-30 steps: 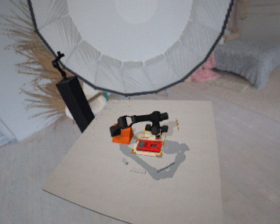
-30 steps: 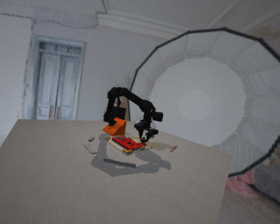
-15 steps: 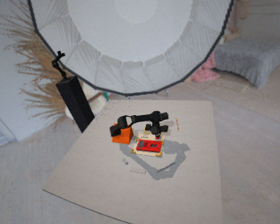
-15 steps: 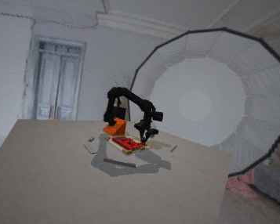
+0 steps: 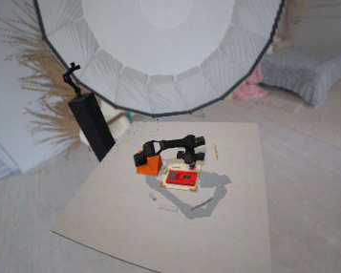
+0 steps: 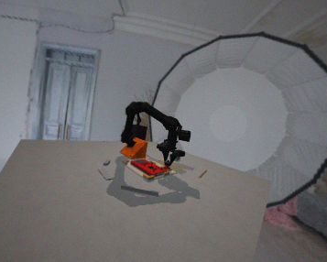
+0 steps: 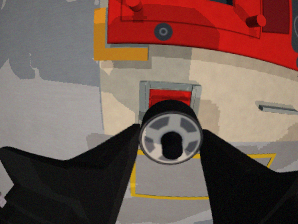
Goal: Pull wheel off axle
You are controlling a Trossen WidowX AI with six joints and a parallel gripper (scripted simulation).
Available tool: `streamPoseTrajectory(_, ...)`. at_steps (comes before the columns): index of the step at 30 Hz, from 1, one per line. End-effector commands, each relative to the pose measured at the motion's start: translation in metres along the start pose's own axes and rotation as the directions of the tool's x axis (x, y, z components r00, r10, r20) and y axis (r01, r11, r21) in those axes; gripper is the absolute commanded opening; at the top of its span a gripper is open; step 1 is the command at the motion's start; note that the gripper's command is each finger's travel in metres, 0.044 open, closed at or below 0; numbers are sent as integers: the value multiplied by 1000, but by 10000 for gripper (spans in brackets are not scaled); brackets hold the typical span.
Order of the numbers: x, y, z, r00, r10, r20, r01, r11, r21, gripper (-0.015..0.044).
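The wheel (image 7: 157, 137), with a grey spoked face and a black tyre, is between the fingertips in the wrist view. My gripper (image 5: 192, 166) (image 6: 168, 162) (image 7: 170, 132) is shut on it from both sides. A dark shape (image 7: 172, 146) shows at the wheel's hub, where the axle is; how far the wheel sits down on the axle is hard to tell. A red block (image 7: 170, 95) in a grey frame lies just beyond the wheel. The marked area, a yellow outline (image 7: 170, 197), shows behind and between the fingers. The top and exterior views hide the wheel.
A red panel (image 5: 181, 178) (image 6: 147, 166) (image 7: 200, 32) lies on a beige board (image 7: 240, 80) beside the gripper, with raised red pegs. An orange block (image 5: 150, 166) (image 6: 136, 147) stands by the arm's base. A grey bar (image 5: 202, 204) (image 6: 139, 191) and an orange stick (image 5: 216, 152) (image 6: 202, 173) lie on the table.
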State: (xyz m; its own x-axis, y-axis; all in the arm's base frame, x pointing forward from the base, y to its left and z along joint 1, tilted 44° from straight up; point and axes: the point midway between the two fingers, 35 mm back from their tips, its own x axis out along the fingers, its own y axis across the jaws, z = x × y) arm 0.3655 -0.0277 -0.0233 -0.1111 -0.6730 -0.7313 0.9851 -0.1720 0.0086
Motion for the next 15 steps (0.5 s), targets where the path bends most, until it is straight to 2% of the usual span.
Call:
streamPoseTrajectory(1, -2, 0, 0, 1000, 0, -2, 0, 1000, 5, 0)
streamPoseTrajectory(15, -7, 0, 0, 1000, 1, -2, -1, 1000, 4, 0)
